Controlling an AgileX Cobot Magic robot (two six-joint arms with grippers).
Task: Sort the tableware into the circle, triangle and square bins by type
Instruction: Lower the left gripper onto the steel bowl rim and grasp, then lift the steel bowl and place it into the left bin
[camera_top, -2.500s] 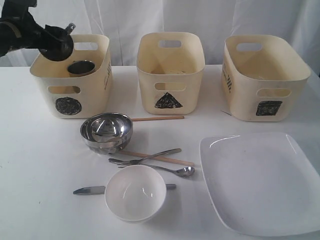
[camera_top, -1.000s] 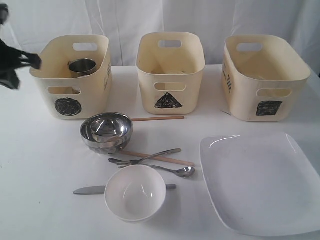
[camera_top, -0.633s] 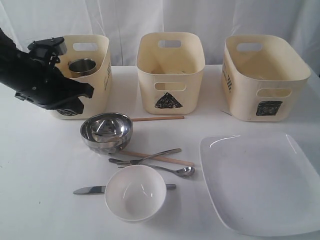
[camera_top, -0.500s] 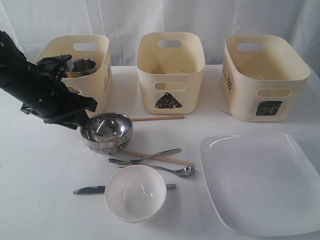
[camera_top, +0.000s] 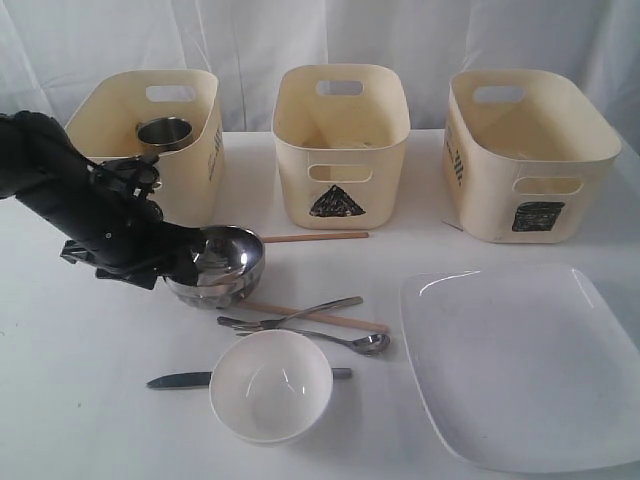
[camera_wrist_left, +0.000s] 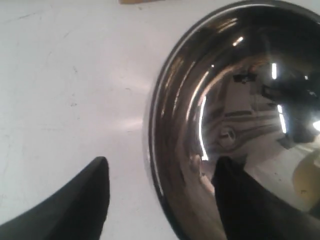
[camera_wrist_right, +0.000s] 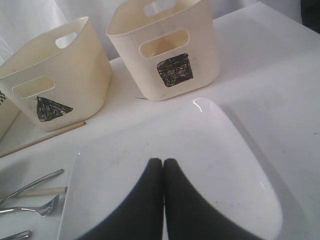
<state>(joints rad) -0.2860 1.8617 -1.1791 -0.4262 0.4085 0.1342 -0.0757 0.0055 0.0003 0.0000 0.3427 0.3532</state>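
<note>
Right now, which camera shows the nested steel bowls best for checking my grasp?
The left wrist view: the steel bowls fill it close up, the open left jaws straddling the rim, one inside, one outside. In the exterior view the left arm hides part of them. The right wrist view does not show them.

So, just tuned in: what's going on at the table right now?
The left hand is at the nested steel bowls, open, with one finger inside the rim and the other outside, not yet closed. One steel mug sits in the leftmost bin. The right hand is shut, holding nothing, over the white plate. The white bowl and knife lie unsorted on the table.
</note>
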